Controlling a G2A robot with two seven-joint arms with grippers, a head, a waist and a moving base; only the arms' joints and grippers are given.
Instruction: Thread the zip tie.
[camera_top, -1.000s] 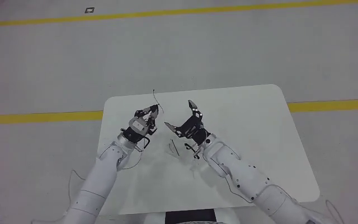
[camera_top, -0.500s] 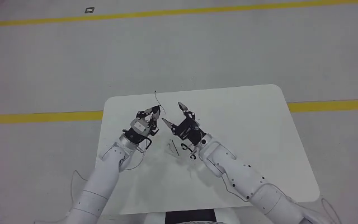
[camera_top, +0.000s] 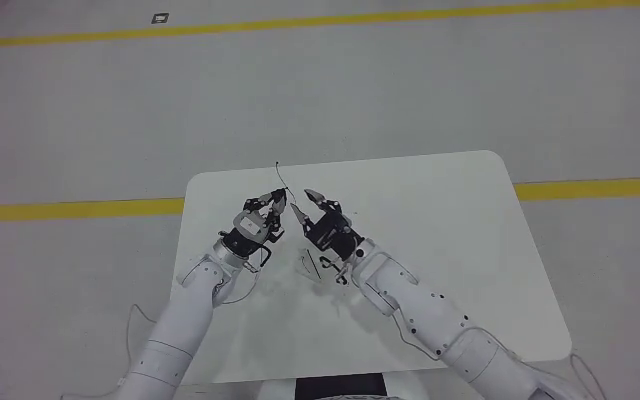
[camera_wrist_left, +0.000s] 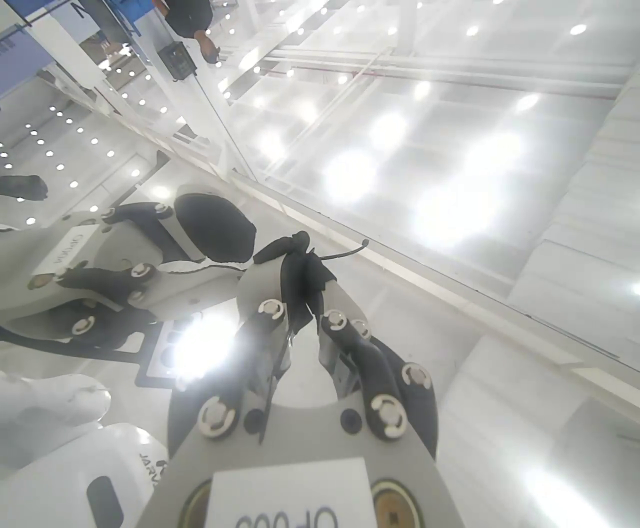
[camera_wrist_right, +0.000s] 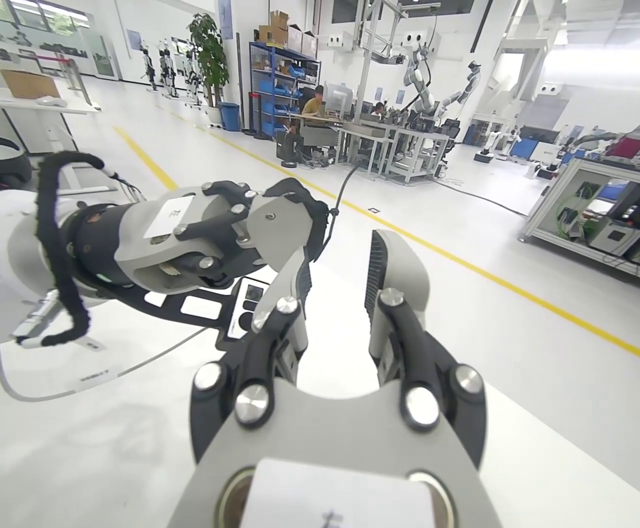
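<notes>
A thin black zip tie (camera_top: 281, 177) stands up over the white table (camera_top: 450, 200), pinched in my left gripper (camera_top: 270, 207), which is shut on it. In the left wrist view the tie (camera_wrist_left: 345, 254) pokes out past the closed fingertips (camera_wrist_left: 280, 280). My right gripper (camera_top: 303, 200) is open just to the right of the left one, close beside the tie. The right wrist view shows its two spread fingers (camera_wrist_right: 385, 270), with the left gripper (camera_wrist_right: 305, 215) and the tie's tail (camera_wrist_right: 341, 192) just beyond them.
Thin black loose ties (camera_top: 311, 265) lie on the table under the right arm. The table's far edge runs just behind the grippers. Open tabletop stretches to the right.
My right gripper has moved left, closing in on the left gripper and the tie, still open. The left gripper has barely moved.
</notes>
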